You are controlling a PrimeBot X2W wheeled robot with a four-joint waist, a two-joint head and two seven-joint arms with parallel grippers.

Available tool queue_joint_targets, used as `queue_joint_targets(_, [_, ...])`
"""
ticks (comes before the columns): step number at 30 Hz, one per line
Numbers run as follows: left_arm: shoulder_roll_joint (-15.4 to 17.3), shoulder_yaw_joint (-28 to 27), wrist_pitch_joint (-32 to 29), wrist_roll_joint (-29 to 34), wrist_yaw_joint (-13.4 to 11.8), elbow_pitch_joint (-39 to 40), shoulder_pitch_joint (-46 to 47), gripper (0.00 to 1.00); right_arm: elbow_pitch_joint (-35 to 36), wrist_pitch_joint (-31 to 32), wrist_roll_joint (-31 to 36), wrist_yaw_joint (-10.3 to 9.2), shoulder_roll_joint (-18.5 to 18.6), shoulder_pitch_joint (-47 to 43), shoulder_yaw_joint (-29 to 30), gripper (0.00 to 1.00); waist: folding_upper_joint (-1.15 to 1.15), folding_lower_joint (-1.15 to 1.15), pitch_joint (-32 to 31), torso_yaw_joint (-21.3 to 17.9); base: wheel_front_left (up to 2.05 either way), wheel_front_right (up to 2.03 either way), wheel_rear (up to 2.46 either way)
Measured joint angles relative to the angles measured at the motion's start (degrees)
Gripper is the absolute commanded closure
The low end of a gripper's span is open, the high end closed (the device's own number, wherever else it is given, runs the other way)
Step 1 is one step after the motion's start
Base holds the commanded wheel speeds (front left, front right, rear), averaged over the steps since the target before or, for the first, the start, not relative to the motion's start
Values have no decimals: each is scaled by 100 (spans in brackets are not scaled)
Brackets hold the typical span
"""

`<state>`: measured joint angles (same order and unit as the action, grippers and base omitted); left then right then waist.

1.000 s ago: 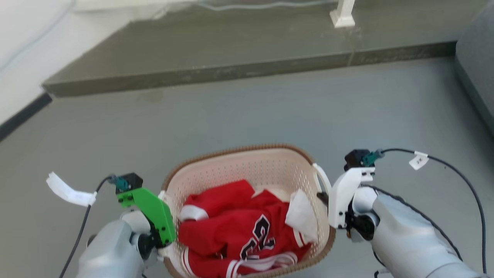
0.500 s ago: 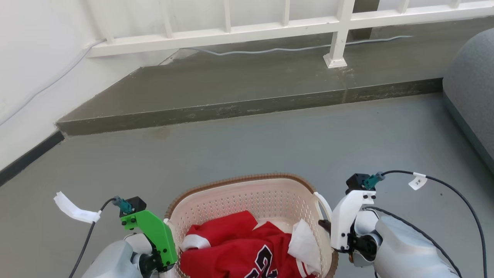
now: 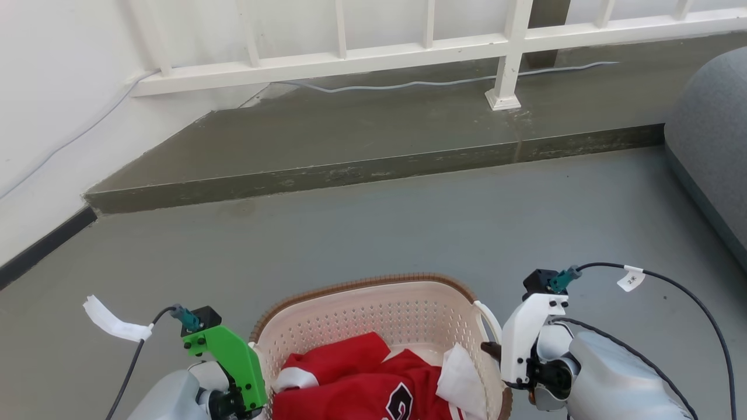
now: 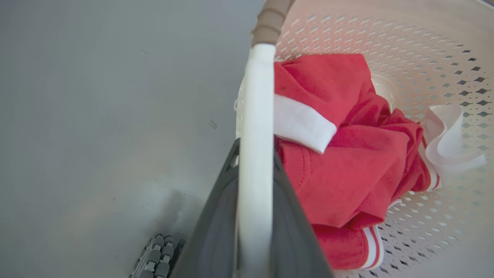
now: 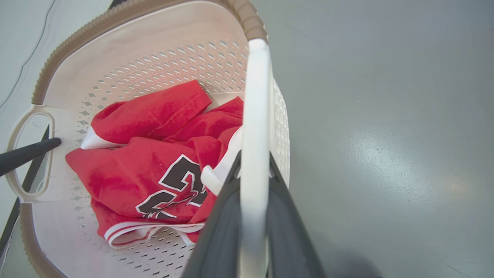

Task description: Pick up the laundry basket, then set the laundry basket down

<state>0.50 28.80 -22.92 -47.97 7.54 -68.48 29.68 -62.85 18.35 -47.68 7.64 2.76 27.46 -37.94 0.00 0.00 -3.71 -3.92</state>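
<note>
The basket (image 3: 373, 315) shows at 6 o'clock, holding a red jersey (image 3: 350, 379) and a white cloth (image 3: 461, 379). A green bracket (image 3: 230, 364) flanks it at 7 o'clock and a white bracket (image 3: 522, 332) at 5. Beyond the grey floor (image 3: 408, 233), a step (image 3: 350, 151) and a railing (image 3: 362, 55) lie toward 12 o'clock.

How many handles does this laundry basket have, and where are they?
2. The left handle of the laundry basket is clamped in the left gripper. The right handle is clamped in the right gripper. None seems hidden.
</note>
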Motion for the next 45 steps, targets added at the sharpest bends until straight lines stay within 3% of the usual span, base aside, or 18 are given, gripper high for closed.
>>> queue_joint_targets(45, [49, 122, -22, -129, 0, 46, -25, 100, 256, 94, -449, 0, 160, -84, -338, 100, 0, 0, 103, -7, 0, 0, 0])
